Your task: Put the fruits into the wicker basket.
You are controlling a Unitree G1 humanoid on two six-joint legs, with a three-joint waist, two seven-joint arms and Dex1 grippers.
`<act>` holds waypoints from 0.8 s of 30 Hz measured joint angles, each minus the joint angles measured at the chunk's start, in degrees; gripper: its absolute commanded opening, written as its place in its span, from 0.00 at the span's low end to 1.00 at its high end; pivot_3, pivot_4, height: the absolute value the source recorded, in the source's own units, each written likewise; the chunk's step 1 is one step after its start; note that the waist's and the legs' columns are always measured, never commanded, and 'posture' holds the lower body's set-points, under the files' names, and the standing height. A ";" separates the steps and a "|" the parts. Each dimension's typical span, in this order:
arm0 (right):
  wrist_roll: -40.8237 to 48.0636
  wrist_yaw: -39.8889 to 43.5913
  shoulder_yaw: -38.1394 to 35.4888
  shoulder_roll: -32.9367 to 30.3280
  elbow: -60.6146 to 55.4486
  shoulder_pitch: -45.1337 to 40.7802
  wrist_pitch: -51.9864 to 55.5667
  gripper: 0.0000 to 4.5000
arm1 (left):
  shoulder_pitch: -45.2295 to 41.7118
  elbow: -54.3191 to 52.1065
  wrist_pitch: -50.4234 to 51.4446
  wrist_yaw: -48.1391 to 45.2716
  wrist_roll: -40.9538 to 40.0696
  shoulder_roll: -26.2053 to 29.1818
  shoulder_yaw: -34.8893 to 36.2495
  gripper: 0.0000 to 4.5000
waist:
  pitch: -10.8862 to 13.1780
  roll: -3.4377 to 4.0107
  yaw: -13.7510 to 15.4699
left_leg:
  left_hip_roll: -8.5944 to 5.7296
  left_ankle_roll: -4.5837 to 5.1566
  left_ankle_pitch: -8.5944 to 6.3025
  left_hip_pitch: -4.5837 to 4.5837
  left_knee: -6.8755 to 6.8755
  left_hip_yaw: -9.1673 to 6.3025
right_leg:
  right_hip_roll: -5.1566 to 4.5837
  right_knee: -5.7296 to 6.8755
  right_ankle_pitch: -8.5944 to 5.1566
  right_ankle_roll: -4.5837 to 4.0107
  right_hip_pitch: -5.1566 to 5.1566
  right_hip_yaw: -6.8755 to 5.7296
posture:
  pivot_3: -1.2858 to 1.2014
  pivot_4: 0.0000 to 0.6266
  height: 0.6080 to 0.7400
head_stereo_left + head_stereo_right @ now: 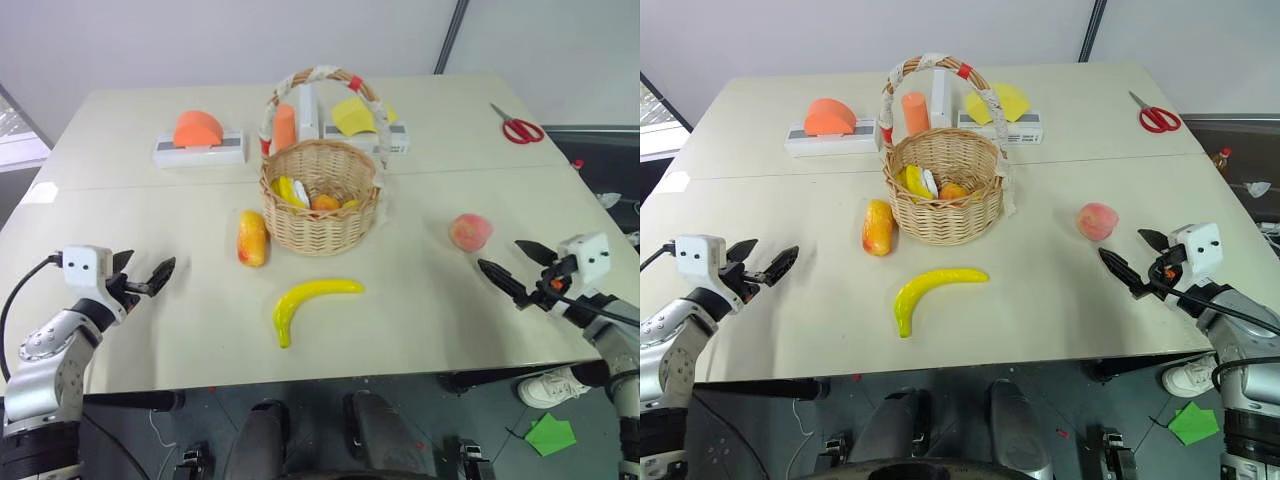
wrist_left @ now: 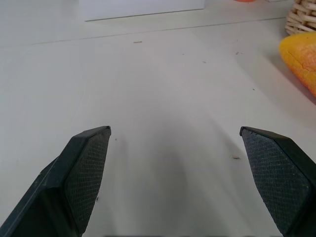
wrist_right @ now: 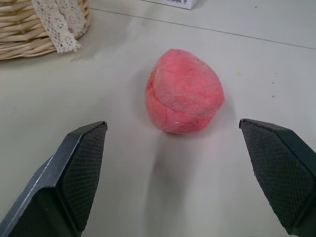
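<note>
Three toy fruits lie loose on the smooth pale table [image 1: 420, 300] around the round woven wicker basket [image 1: 320, 215], which already holds small yellow and orange pieces: the long curved glossy banana [image 1: 312, 300] in front of it, the oval orange-yellow mango [image 1: 252, 238] just beside its left wall, the fuzzy pink-red peach [image 1: 470, 232] well off to its right. Both grippers hover empty near the front edge with jaws spread wide, the left gripper [image 1: 143, 274] over bare tabletop, the right gripper [image 1: 512, 267] facing the peach.
</note>
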 measured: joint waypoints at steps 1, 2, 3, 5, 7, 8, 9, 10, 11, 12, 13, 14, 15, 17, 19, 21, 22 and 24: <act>-0.05 0.02 0.01 0.00 0.00 0.00 -0.02 0.99 | 0.00 -0.01 0.00 0.05 0.02 0.00 0.00 1.00 | 0.00 0.00 -0.01 | 0.00 0.00 0.00 0.00 0.00 0.00 | 0.00 0.00 0.00 0.00 0.00 0.00 | 0.52 0.24 1.00; -0.13 0.07 0.03 0.00 0.01 0.00 -0.08 0.99 | 0.07 -0.01 -0.01 0.12 0.07 0.00 0.00 1.00 | 0.00 0.00 -0.03 | 0.00 0.00 0.00 0.00 0.00 0.00 | 0.00 0.00 0.00 0.00 0.00 0.00 | 0.52 0.24 1.00; -0.22 0.10 0.04 0.00 0.01 0.00 -0.10 0.99 | 0.17 -0.01 -0.01 0.16 0.07 0.00 0.00 1.00 | 0.00 0.00 -0.04 | 0.00 0.00 0.00 0.00 0.00 0.00 | 0.00 0.00 0.00 0.00 0.00 0.00 | 0.52 0.24 1.00; -0.36 0.13 0.09 0.00 0.01 -0.02 -0.13 0.99 | 0.28 -0.01 0.03 0.42 0.07 0.01 0.00 1.00 | 0.00 0.00 -0.03 | 0.00 0.00 0.00 0.00 0.00 0.00 | 0.00 0.00 0.00 0.00 0.00 0.00 | 0.52 0.24 1.00; -0.38 0.16 0.21 0.00 0.01 -0.24 -0.13 0.99 | 0.28 -0.20 0.55 0.52 -0.13 0.01 0.01 1.00 | 0.00 0.00 -0.04 | 0.00 0.00 0.00 0.00 0.00 0.00 | 0.00 0.00 0.00 0.00 0.00 0.00 | 0.52 0.24 1.00; -0.38 0.21 0.36 -0.03 -0.03 -0.49 -0.13 0.99 | 0.28 -0.48 1.13 0.53 -0.25 0.03 0.01 1.00 | 0.00 0.00 -0.05 | 0.00 0.00 0.00 0.00 0.00 0.00 | 0.00 0.00 0.00 0.00 0.00 0.00 | 0.52 0.24 1.00; -0.38 0.29 0.70 -0.12 -0.22 -0.84 -0.12 0.99 | 0.28 -0.81 1.91 0.56 -0.43 0.09 0.01 1.00 | 0.00 0.00 -0.08 | 0.00 0.00 0.00 0.00 0.00 0.00 | 0.00 0.00 0.00 0.00 0.00 0.00 | 0.52 0.24 1.00; -0.37 0.41 1.09 -0.13 -0.60 -1.37 0.04 0.99 | 0.26 -1.41 3.55 0.76 -1.01 0.14 0.03 1.00 | 0.00 0.00 -0.10 | 0.01 0.00 0.00 0.01 0.00 0.00 | 0.01 0.01 0.00 0.00 0.00 0.00 | 0.52 0.24 1.00; -0.36 0.46 1.48 -0.15 -1.25 -1.85 0.14 0.99 | 0.18 -2.20 4.95 0.98 -1.48 0.12 0.02 1.00 | 0.00 0.00 -0.11 | 0.01 0.00 0.00 0.00 0.00 0.00 | 0.01 0.01 0.00 0.00 0.00 0.00 | 0.52 0.24 1.00; -0.34 0.66 2.23 -0.30 -2.14 -2.61 0.42 0.99 | -0.32 -3.13 7.06 1.49 -2.67 0.09 0.04 1.00 | 0.00 0.00 -0.09 | 0.02 0.00 0.00 0.01 0.01 -0.01 | 0.01 0.01 0.00 0.00 0.00 0.00 | 0.52 0.24 1.00; -0.32 0.85 3.00 -0.49 -2.96 -3.34 0.87 0.99 | -1.36 -3.82 9.07 2.30 -3.94 -0.15 0.20 1.00 | 0.00 0.00 -0.05 | 0.02 0.00 0.00 0.00 0.02 -0.02 | 0.01 0.01 0.01 0.01 0.00 -0.01 | 0.52 0.24 1.00; -0.26 1.20 4.10 -0.65 -4.27 -4.42 1.48 0.99 | -3.55 -5.03 12.00 3.78 -6.29 -0.85 0.65 1.00 | 0.00 0.00 -0.03 | 0.02 0.00 0.00 -0.01 0.05 -0.03 | 0.01 0.02 0.01 0.02 0.00 -0.01 | 0.52 0.24 1.00; -0.10 1.45 4.92 -0.72 -5.51 -5.14 1.86 0.99 | -5.13 -6.17 14.18 4.90 -8.31 -1.29 1.12 1.00 | 0.00 -0.01 0.05 | 0.02 0.00 0.00 -0.02 0.07 -0.03 | 0.01 0.02 0.01 0.02 0.01 -0.01 | 0.52 0.24 1.00; 0.61 2.29 6.65 -1.38 -8.91 -6.09 3.01 0.99 | -8.16 -9.01 19.76 7.30 -12.71 -1.67 2.06 1.00 | 0.00 -0.01 0.11 | 0.00 0.03 -0.02 -0.03 0.06 -0.03 | 0.00 0.02 0.01 0.02 0.01 -0.02 | 0.52 0.24 1.00; 1.17 2.95 7.77 -2.00 -11.79 -6.46 4.54 0.99 | -9.61 -11.22 25.19 9.39 -15.59 -1.62 2.12 1.00 | 0.00 -0.01 0.13 | -0.01 0.07 -0.05 -0.03 0.05 -0.03 | -0.02 0.01 0.01 0.03 0.01 -0.01 | 0.52 0.24 1.00; 2.48 3.40 8.62 -2.07 -14.44 -6.82 6.31 0.99 | -11.67 -11.52 30.86 12.72 -18.24 -2.48 2.07 1.00 | 0.00 -0.01 0.10 | -0.01 0.08 -0.06 -0.03 0.06 -0.04 | -0.01 0.02 0.01 0.03 0.01 -0.01 | 0.52 0.24 1.00; 3.12 3.68 9.24 -2.17 -15.68 -7.17 7.11 0.99 | -12.94 -11.47 33.39 14.65 -19.53 -3.20 2.14 1.00 | 0.01 -0.03 0.08 | -0.01 0.08 -0.06 -0.03 0.08 -0.05 | 0.00 0.04 0.01 0.03 0.01 -0.02 | 0.52 0.24 1.00; 4.57 4.41 11.03 -2.79 -18.92 -8.34 9.41 0.99 | -16.10 -11.13 38.74 18.41 -22.92 -5.18 2.62 1.00 | 0.02 -0.04 0.08 | -0.01 0.08 -0.06 -0.02 0.14 -0.05 | 0.00 0.09 0.02 0.04 0.01 -0.02 | 0.52 0.24 1.00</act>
